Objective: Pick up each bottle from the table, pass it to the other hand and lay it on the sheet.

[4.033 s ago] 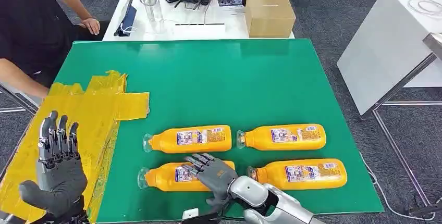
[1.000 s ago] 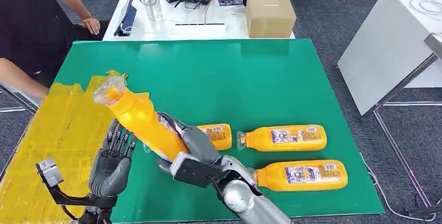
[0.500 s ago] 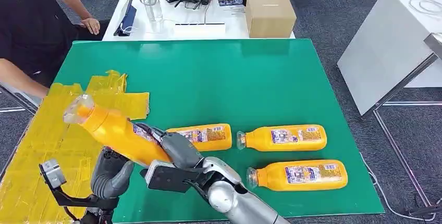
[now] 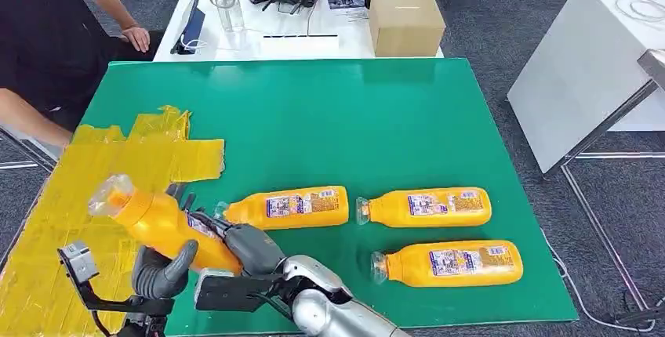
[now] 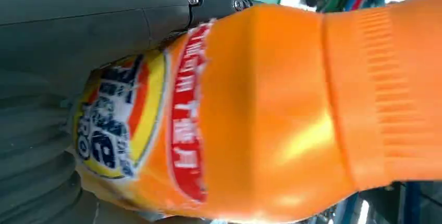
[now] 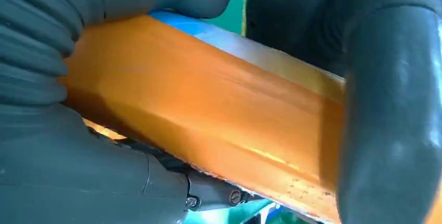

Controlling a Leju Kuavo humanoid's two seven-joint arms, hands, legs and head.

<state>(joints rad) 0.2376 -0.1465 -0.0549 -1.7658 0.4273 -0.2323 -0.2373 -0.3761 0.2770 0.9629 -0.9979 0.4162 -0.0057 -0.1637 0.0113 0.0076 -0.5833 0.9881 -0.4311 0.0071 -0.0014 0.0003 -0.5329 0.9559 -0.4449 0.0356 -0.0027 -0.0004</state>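
Head view: the held bottle (image 4: pixel 161 223) hangs above the bench's (image 4: pixel 329 125) near left part, over the edge where the yellow sheet (image 4: pixel 86 196) meets the green top. Its long axis runs on a slant, the clear cap end up and toward the far left over the sheet, the base down and toward the right. Both robot hands are on it. The right robot hand (image 4: pixel 243 247) wraps the lower body from the right, fingers closed around it. The left robot hand (image 4: pixel 161 270) cups the bottle from beneath, thumb curled up against its side. In the left wrist view the label and orange shoulder (image 5: pixel 271 109) lie right against the grey palm; in the right wrist view grey fingers (image 6: pixel 396 109) press on the orange wall from both sides.

Three more bottles lie flat on the green, caps to the left: one (image 4: pixel 286 207) just beyond the right robot hand, another (image 4: pixel 427 206) to its right, the third (image 4: pixel 451 263) nearer the front edge. A person (image 4: pixel 47 39) sits at the far left. A white table (image 4: pixel 259 39) behind carries a cardboard box (image 4: pixel 405 22).
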